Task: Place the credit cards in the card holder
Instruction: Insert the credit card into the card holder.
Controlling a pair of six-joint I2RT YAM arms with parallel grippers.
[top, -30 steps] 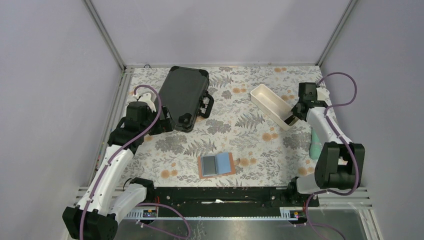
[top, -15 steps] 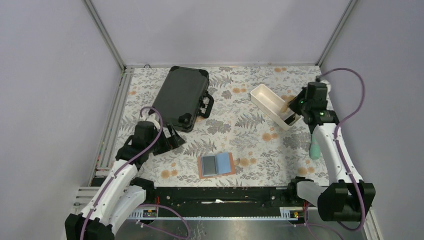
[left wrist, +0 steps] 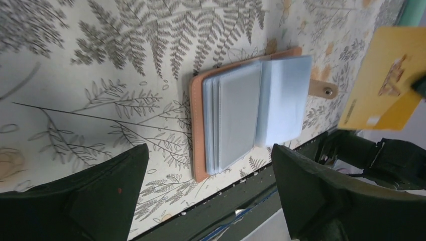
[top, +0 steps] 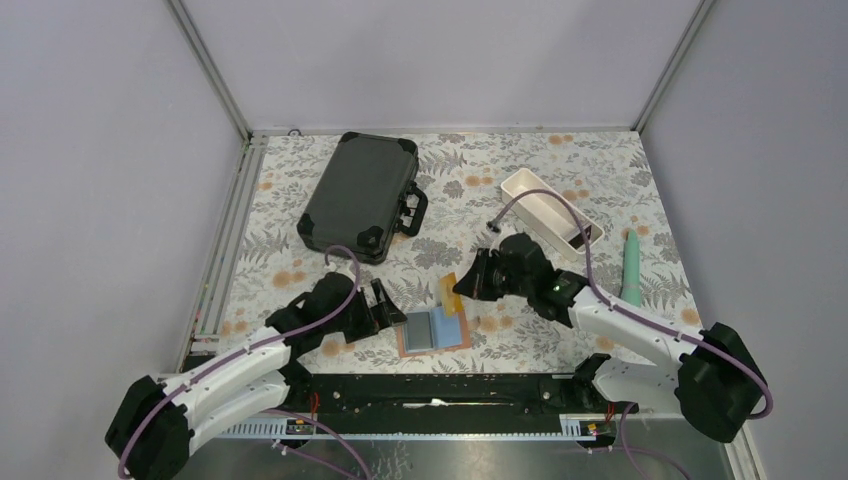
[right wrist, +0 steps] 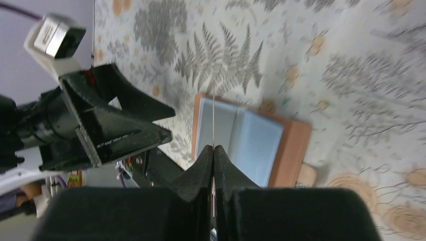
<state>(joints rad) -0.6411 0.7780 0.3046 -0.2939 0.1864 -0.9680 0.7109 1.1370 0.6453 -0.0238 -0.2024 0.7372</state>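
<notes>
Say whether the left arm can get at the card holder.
Probably yes: the open left gripper sits beside the card holder, nothing between; the right gripper holds a yellow card above.

Card holder [top: 433, 330]: tan cover, pale blue pockets. Credit card [top: 449, 294]: yellow. Table covering [top: 480, 160]: white, grey fern print, orange blossoms. Hard case [top: 360, 195]: black, far left. Tray [top: 522, 183]: white. Cylinder [top: 631, 265] at right: mint green.
</notes>
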